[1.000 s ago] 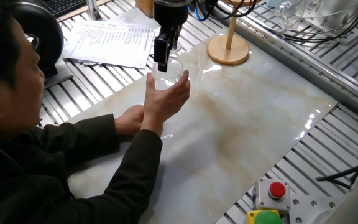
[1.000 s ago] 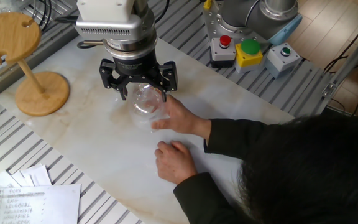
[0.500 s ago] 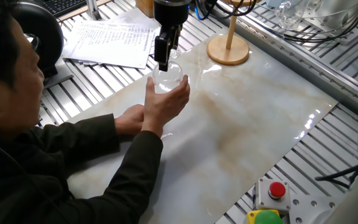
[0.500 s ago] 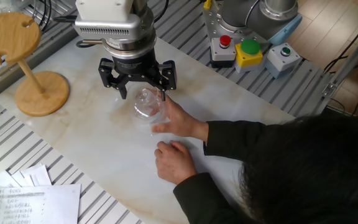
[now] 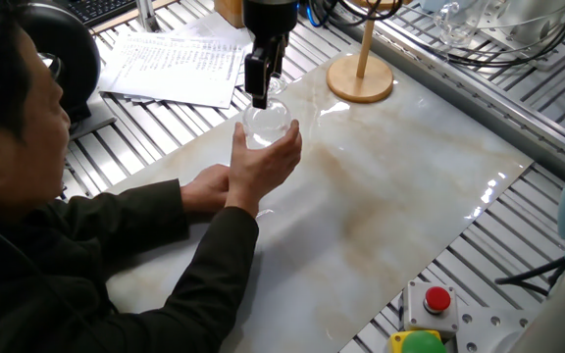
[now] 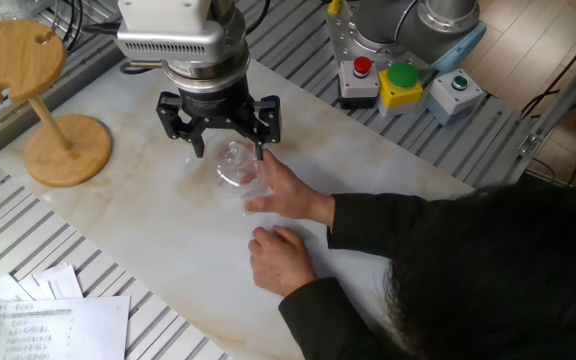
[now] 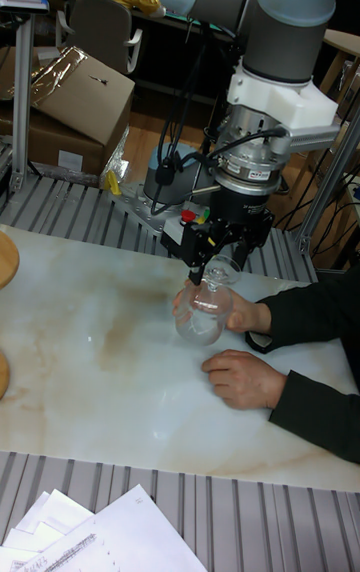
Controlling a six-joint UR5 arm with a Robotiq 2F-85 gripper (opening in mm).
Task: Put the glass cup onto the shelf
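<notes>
A person's hand holds the clear glass cup tilted above the marble tabletop, its narrow end pointing up at my gripper. The gripper is open, one finger on each side of that upper end, with no firm contact visible. The one fixed view has the gripper right over the glass cup. From the tall fixed view the glass cup hangs just under the gripper. The wooden shelf stands at the table's far left, its round base apart from the gripper.
The person's other hand rests loosely curled on the marble. A button box with red and green buttons sits by the arm's base. Papers lie on the slatted metal beside the marble.
The hand has kept the glass cup nearly still under the gripper. The gripper has stayed in place and its fingers remain open.
</notes>
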